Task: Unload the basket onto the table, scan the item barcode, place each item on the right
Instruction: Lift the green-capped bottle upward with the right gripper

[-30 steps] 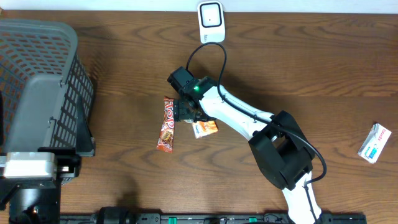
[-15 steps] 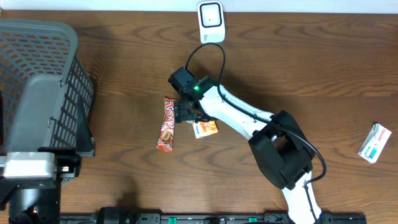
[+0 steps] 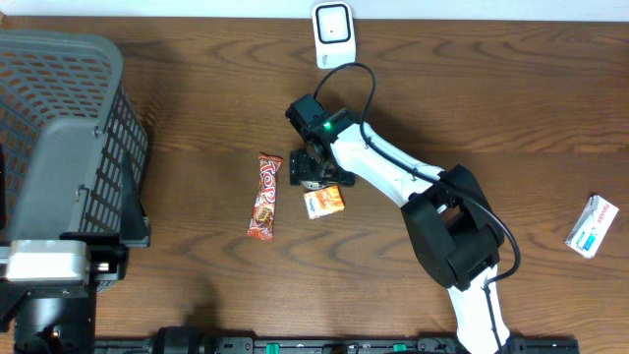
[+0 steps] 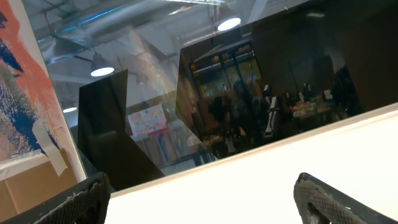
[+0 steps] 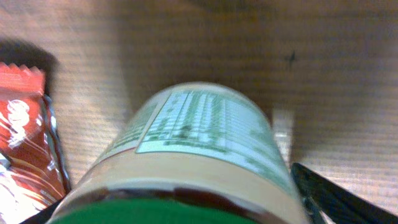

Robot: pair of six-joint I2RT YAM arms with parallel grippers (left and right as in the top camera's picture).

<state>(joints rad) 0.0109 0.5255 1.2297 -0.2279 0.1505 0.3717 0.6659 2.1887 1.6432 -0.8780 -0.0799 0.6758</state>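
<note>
Right up against the right wrist lens is a round jar with a cream paper label and a green lid point(image 5: 193, 143), lid end nearest the camera, set between the jaws of the right gripper point(image 3: 313, 169). One dark fingertip point(image 5: 317, 199) shows just beside its right flank. Whether the jaws press on it or only stand either side, I cannot tell. The left gripper point(image 4: 202, 186) is wide open and empty, aimed at a dark window away from the work.

The jar looks rigid and probably of middling weight (glass or plastic, I cannot say which). Its round body and smooth label would likely let it twist between the pads. The best hold seems to be across the body just under the lid, leaving the printed side free to face the reader.

Beyond it lies the brown wooden table point(image 3: 491, 98), with a red foil candy bar point(image 3: 264, 197) near the jar's left and a small orange sachet point(image 3: 324, 202) close below the gripper. Farther off, at the table's far edge, stands the white barcode scanner point(image 3: 332, 34).

From overhead the gripper hides most of the jar. The label shows only a blurred green table and no barcode. Whether the jar rests on the wood or hangs above it is unclear.
</note>
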